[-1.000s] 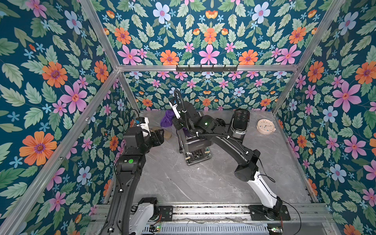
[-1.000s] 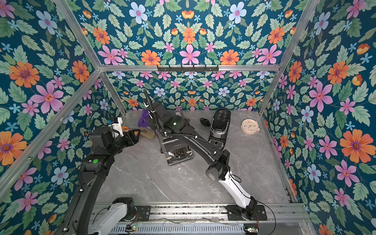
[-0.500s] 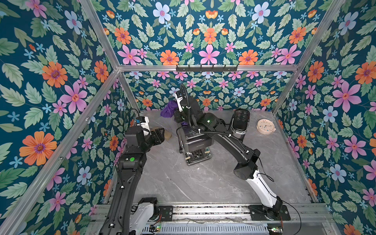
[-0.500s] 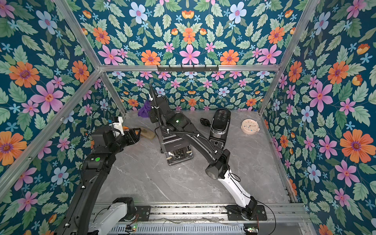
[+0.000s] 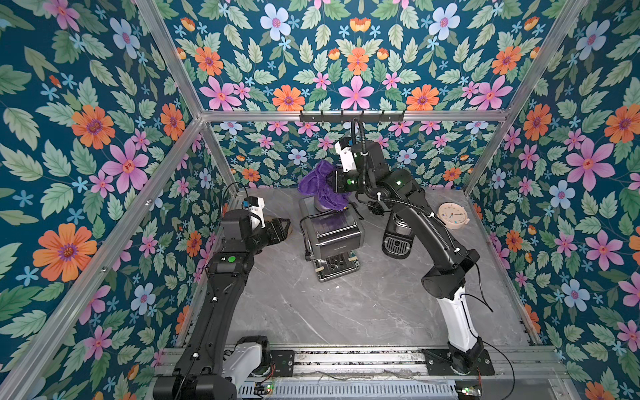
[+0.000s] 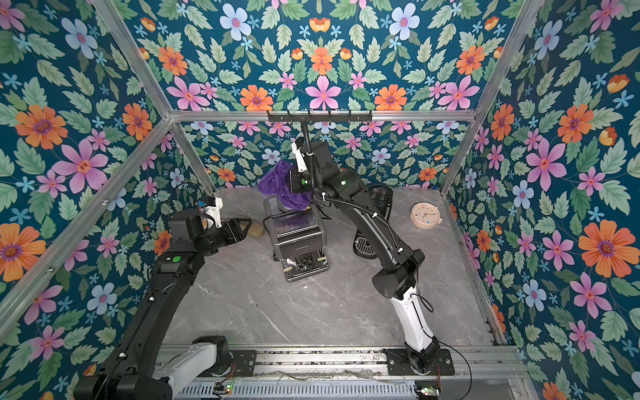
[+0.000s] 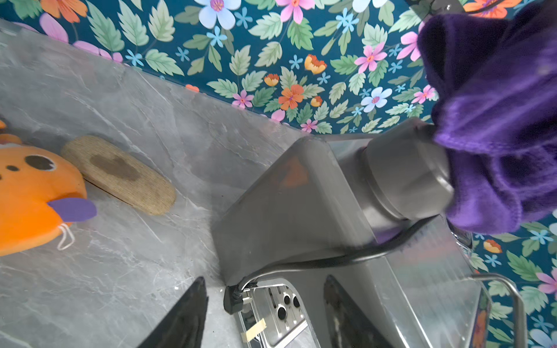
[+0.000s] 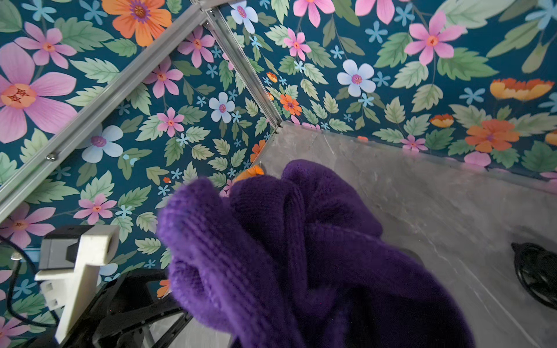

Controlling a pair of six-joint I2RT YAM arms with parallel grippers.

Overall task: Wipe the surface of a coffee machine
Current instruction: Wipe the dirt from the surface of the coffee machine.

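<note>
A silver-grey coffee machine (image 5: 332, 235) (image 6: 294, 237) stands mid-table with a black cord across its side. Above its back end hangs a bunched purple cloth (image 5: 320, 185) (image 6: 278, 183), with my right gripper (image 5: 334, 183) shut on it and its fingers buried in the fabric. In the left wrist view the cloth (image 7: 497, 120) lies against the machine's round grey cap (image 7: 407, 171). The cloth (image 8: 286, 256) fills the lower middle of the right wrist view. My left gripper (image 5: 282, 230) (image 7: 265, 301) is open and empty, just left of the machine (image 7: 301, 211).
A black coffee machine (image 5: 398, 235) stands right of the silver one, under my right arm. A pale pink clock (image 5: 453, 215) lies at the back right. An orange plush toy (image 7: 30, 195) and a brown oval pad (image 7: 120, 174) lie at the left wall.
My right gripper has lifted the purple cloth from the machine's back left and carried it right, over the machine's back end. The left arm has moved a little.
</note>
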